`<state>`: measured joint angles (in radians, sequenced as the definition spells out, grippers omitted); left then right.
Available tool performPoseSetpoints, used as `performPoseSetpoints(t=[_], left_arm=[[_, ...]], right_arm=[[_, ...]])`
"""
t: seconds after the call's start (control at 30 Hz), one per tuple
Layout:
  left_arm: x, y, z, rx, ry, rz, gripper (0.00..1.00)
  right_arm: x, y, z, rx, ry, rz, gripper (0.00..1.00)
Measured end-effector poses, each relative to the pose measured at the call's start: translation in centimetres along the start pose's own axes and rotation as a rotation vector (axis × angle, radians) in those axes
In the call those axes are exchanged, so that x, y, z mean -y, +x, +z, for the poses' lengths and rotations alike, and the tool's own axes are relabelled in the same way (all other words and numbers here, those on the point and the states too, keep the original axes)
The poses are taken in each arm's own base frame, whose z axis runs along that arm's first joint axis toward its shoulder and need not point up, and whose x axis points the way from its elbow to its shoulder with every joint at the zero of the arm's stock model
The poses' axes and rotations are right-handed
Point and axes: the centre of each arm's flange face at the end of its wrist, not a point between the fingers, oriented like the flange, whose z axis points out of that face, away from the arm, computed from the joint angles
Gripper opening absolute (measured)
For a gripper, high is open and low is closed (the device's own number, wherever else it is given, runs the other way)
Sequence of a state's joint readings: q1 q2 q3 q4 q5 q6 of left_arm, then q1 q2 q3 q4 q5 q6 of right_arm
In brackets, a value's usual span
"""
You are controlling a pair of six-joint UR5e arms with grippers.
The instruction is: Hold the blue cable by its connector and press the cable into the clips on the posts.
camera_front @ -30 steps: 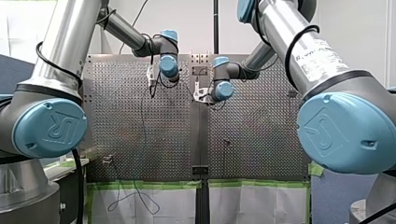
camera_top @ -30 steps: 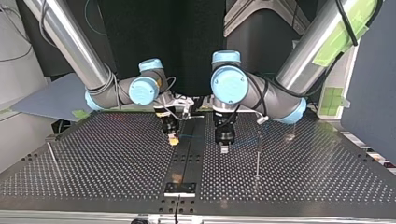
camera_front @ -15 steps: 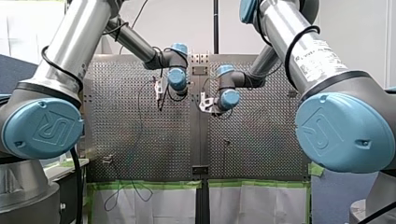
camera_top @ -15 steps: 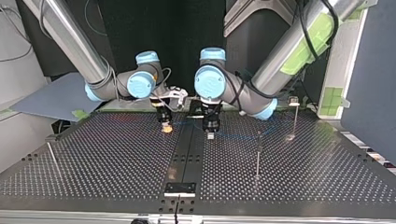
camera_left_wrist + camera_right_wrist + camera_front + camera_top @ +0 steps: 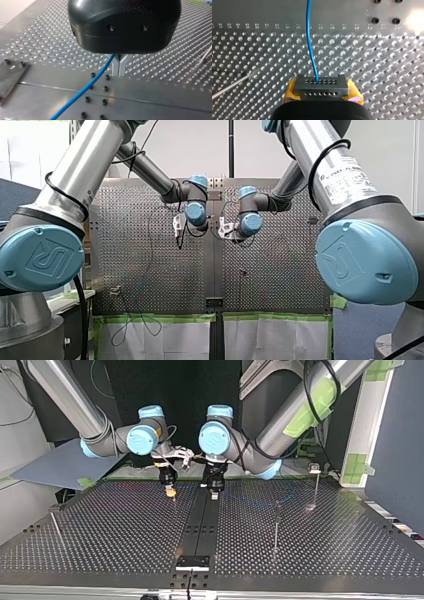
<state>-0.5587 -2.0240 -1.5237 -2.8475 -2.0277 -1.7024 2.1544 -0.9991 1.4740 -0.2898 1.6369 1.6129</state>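
The blue cable ends in a dark grey connector, and my right gripper pinches this connector between its yellow pads. From there the cable runs ahead over the perforated table. My left gripper has its metal fingers pressed together at the tips, and the cable passes through the notch between them. In the top view both grippers hang close together in the upper middle of the frame. A thin post stands apart, right of centre.
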Motion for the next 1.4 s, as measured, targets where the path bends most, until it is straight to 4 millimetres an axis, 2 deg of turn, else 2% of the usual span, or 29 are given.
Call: performPoseSetpoints(t=[0.3, 0.43, 0.73, 1.0, 1.27, 1.4], left_arm=[[1.6, 1.8, -1.0, -0.019, 0.018, 0.013, 0.0], [2.5, 3.9, -1.2, -0.048, 0.031, 0.032, 0.0], [4.6, 8.6, -1.5, -0.068, 0.055, 0.032, 0.0], [6.6, 10.2, -2.4, -0.05, 0.089, 0.01, 0.0], [8.3, 14.0, -2.7, -0.048, 0.12, 0.002, 0.0], [8.8, 15.1, -2.7, -0.039, 0.129, -0.015, 0.0]], right_arm=[[-1.4, -2.9, -1.0, 0.02, -0.036, 0.013, 0.0], [-2.1, -4.2, -1.5, 0.031, -0.057, 0.016, 0.0], [-3.6, -5.3, -1.9, 0.049, -0.107, -0.004, 0.0], [-5.9, -7.2, -2.5, 0.055, -0.141, 0.003, 0.0], [-7.6, -9.4, -3.2, 0.059, -0.127, 0.018, 0.0], [-7.8, -11.1, -3.8, 0.067, -0.101, 0.025, 0.0]])
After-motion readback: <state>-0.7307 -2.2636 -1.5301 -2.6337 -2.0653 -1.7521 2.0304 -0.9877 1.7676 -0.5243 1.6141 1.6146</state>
